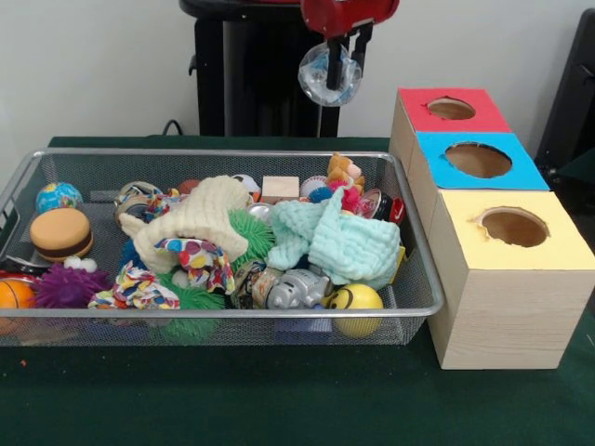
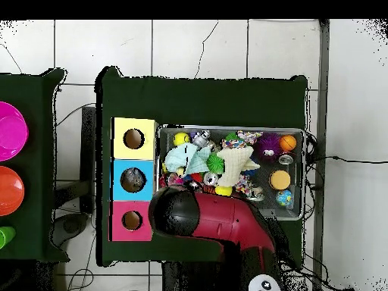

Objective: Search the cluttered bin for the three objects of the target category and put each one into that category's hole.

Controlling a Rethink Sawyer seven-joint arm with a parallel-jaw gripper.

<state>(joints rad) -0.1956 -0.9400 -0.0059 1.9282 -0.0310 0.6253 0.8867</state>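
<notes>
Up top, the gripper, mostly cropped, has its fingers clamped on a clear ball above the mesh bin's far rim; overhead, the arm hides both.

Silver wire-mesh metal bin, pale matt wooden boxes, clear glossy plastic ball, soft mint cloth

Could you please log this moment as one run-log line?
end effector: shut on clear ball | position: raised behind bin | boxes: red, blue, yellow
</notes>
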